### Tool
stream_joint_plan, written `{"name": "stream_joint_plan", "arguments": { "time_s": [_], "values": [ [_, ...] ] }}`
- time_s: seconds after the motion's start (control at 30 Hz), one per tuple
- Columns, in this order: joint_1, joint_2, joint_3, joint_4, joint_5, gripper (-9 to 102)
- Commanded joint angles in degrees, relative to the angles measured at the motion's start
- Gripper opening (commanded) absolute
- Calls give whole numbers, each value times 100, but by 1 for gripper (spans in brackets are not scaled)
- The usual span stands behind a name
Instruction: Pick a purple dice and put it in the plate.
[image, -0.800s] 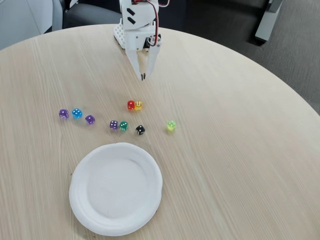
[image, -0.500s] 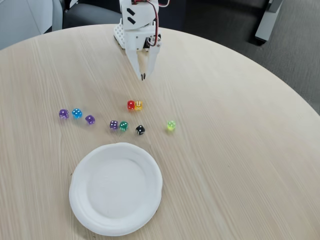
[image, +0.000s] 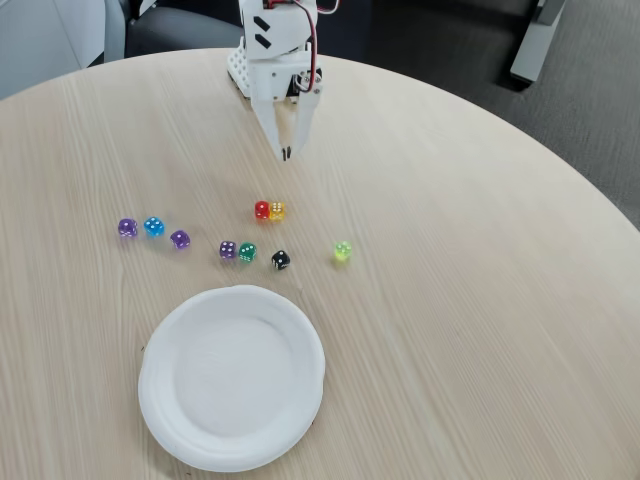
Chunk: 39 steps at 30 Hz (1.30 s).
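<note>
Fixed view, looking down across a round pale wood table (image: 480, 300).

White arm sitting at the far edge, its gripper (image: 285, 153) pointing down toward the dice, hanging well short of them. The two finger tips are meeting at a point, nothing between them; it is reading as closed and empty, though the tips are small here and a hair of gap is possible.

Dice are lying in a loose row across the middle of the table:
- leftmost purple die (image: 127, 227), with a translucent blue die (image: 153, 226) just beside it on the right
- second purple die (image: 180, 239) a little further right, slightly nearer the camera
- third purple die (image: 228, 250), sitting just beside a dark green die (image: 247, 252); contact not clear
- black die (image: 281, 260) near the green one, apart from it
- yellow-green die (image: 342, 252) standing alone at the right end
- red die (image: 262, 210) and orange die (image: 277, 210) pressing together, behind the row, nearest the gripper

White paper plate (image: 160, 340) is resting in the foreground, in front of the row, holding no dice. All three purple dice are sitting on the bare table, apart from the plate rim; the third one is the closest to it.
</note>
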Motion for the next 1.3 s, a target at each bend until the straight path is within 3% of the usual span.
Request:
{"name": "stream_joint_plan", "arguments": {
  "time_s": [0.0,1.27],
  "values": [
    [18,26,-26,-35,26,1],
    [-53,-62,-158,-44,686,1]
  ]
}}
